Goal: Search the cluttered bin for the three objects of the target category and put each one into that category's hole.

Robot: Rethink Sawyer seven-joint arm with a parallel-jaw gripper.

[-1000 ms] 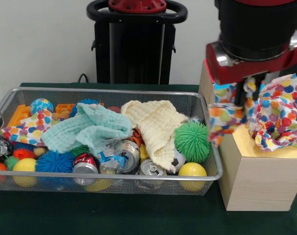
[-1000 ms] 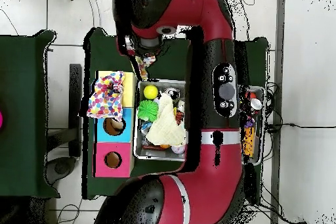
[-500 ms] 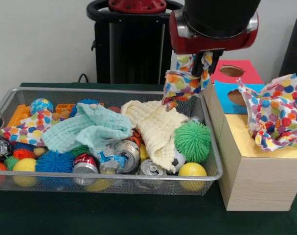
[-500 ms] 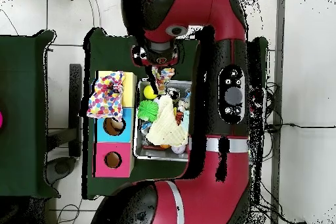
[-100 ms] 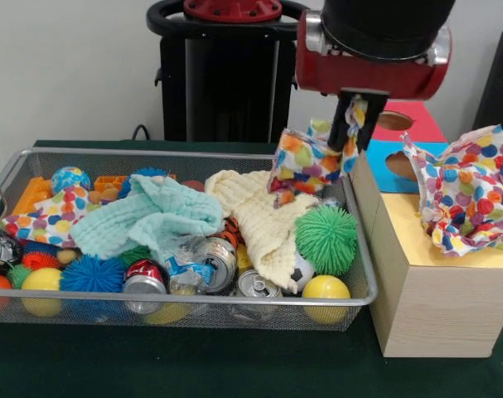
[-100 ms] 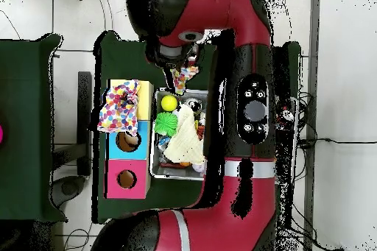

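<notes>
Now, front view: the tool (image 5: 348,124), over the yellow box a second ago, hangs above the bin (image 5: 350,249), pinching a polka-dot cloth (image 5: 305,162); another polka-dot cloth (image 5: 466,195) drapes the yellow box (image 5: 417,249), likely undelivered. Overhead: the cloth (image 6: 184,79) dangles beyond the bin's end.

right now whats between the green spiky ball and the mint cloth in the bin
In the front view, the cream cloth lies between the green spiky ball and the mint cloth, draped over the cans.
</notes>
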